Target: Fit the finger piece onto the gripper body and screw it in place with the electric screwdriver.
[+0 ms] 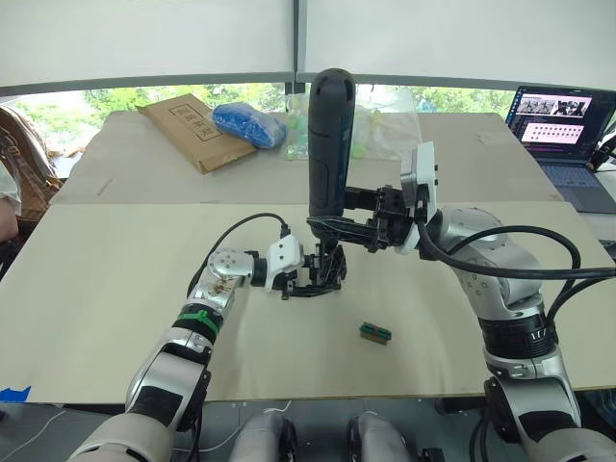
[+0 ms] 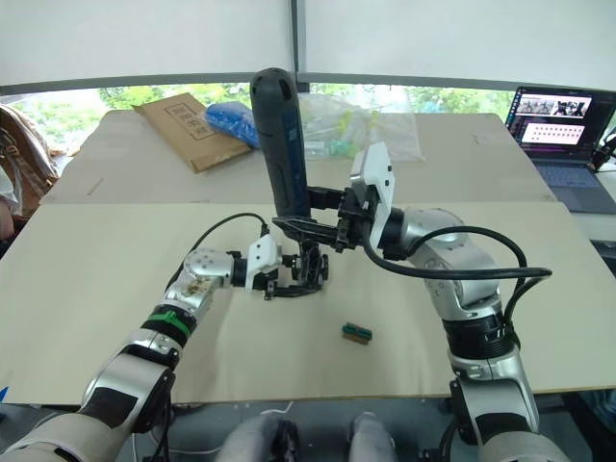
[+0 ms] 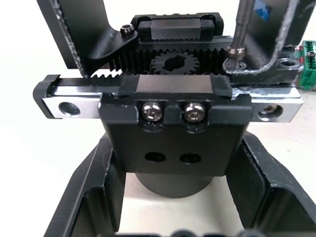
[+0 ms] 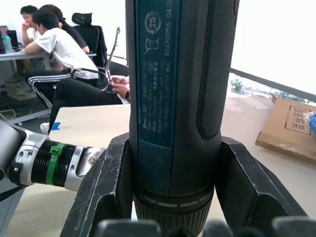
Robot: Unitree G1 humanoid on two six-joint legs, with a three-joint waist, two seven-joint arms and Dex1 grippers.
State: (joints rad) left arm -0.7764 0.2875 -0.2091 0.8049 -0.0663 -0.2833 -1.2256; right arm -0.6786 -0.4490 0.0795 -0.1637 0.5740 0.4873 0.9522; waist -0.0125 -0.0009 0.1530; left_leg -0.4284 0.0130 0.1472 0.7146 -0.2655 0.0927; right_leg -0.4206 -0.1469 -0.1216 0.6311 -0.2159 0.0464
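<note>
I have the gripper body point(image 3: 173, 123) clamped between the fingers of my left gripper point(image 1: 306, 277), down on the pale table point(image 1: 115, 289) near its middle. In my left wrist view its rail lies crosswise, with two bright screws in the black block on the rail and a toothed gear behind them. Its round base is half hidden under that block. I cannot make out the finger piece for certain among the black parts.

My right gripper point(image 1: 332, 226) is clenched on the electric screwdriver point(image 1: 329, 144), which stands nearly upright, its long axis running up and down, bit end pointing down. The thin metal bit point(image 3: 240, 27) rests on a screw head at one end of the rail; its upper part is cut off in that view, and the tool's lower end is hidden behind my fingers from the head camera.

A small green-and-brown block point(image 1: 375, 333) lies on the table nearer me, apart from both grippers. The table's near edge is well apart. A cardboard packet point(image 1: 192, 130), a blue bag point(image 1: 250, 125) and a laptop point(image 1: 563, 135) sit at the far side.
</note>
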